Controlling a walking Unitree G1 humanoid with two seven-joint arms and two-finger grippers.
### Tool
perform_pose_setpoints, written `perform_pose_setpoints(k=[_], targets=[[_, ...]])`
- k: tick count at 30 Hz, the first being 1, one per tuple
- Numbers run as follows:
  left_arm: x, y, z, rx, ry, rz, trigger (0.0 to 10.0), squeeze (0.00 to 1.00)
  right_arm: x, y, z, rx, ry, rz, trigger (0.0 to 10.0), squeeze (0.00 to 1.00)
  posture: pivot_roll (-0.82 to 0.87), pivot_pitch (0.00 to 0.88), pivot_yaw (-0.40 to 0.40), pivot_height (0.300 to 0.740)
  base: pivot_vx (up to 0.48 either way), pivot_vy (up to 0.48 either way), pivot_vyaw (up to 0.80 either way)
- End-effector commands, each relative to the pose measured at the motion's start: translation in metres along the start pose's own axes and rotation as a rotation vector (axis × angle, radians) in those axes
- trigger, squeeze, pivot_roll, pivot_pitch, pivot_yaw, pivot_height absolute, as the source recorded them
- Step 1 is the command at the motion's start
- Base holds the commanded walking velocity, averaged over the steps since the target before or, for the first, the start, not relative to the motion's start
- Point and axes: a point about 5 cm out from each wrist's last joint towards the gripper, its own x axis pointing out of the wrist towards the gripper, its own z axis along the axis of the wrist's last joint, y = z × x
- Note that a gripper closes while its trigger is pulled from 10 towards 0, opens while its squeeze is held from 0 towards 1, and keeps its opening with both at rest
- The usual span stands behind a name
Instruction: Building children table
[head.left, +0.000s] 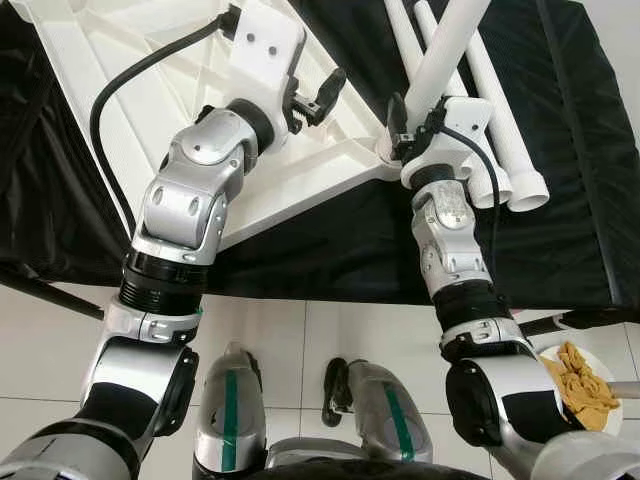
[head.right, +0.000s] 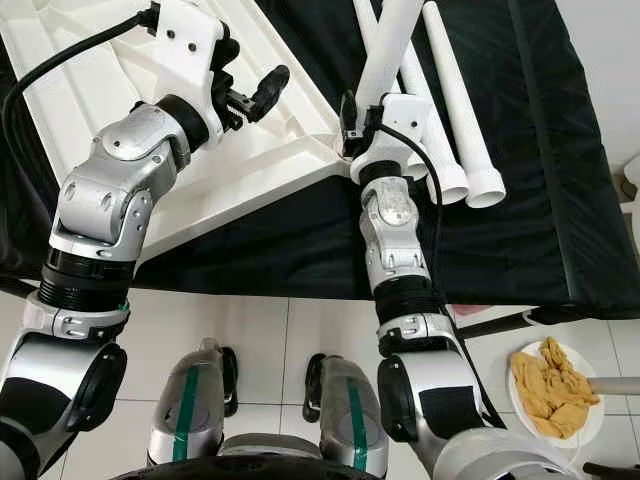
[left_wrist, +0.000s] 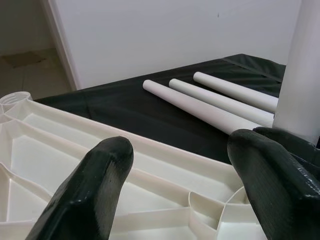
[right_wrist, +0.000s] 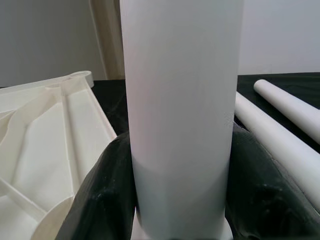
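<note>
The white plastic table top (head.left: 150, 90) lies upside down on a black cloth, ribbed underside up. At its near right corner a white table leg (head.left: 445, 50) stands upright in the corner socket, and my right gripper (head.left: 410, 118) is shut on it; both black fingers (right_wrist: 102, 200) press its sides. My left gripper (head.left: 318, 98) hovers open over the table top just left of that corner, its fingers (left_wrist: 90, 195) spread above the ribs. Three more white legs (head.left: 500, 120) lie side by side on the cloth to the right.
The black cloth (head.left: 580, 180) covers a low platform whose front edge runs across before my legs. A white plate with a yellow rag (head.left: 582, 388) sits on the tiled floor at the lower right. A white wall (left_wrist: 175, 35) stands behind the platform.
</note>
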Motion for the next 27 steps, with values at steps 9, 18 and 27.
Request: perform_pose_setpoints(k=[9, 18, 27], targets=[[-0.003, 0.001, 0.002, 0.010, 0.002, 0.014, 10.0, 0.00, -0.028, -0.020, -0.051, -0.016, 0.203, -0.114, 10.0, 0.00, 0.13, 0.097, -0.039, 0.740, 0.000, 0.000, 0.00], [-0.002, 0.001, 0.002, 0.008, 0.001, 0.010, 10.0, 0.00, -0.043, -0.027, -0.052, -0.035, 0.131, -0.091, 10.0, 0.00, 0.11, 0.095, -0.034, 0.740, 0.000, 0.000, 0.00], [-0.002, 0.000, 0.002, 0.010, 0.001, 0.005, 10.0, 0.00, -0.049, -0.030, -0.056, -0.050, 0.103, -0.133, 10.0, 0.00, 0.12, 0.088, -0.036, 0.740, 0.000, 0.000, 0.00]])
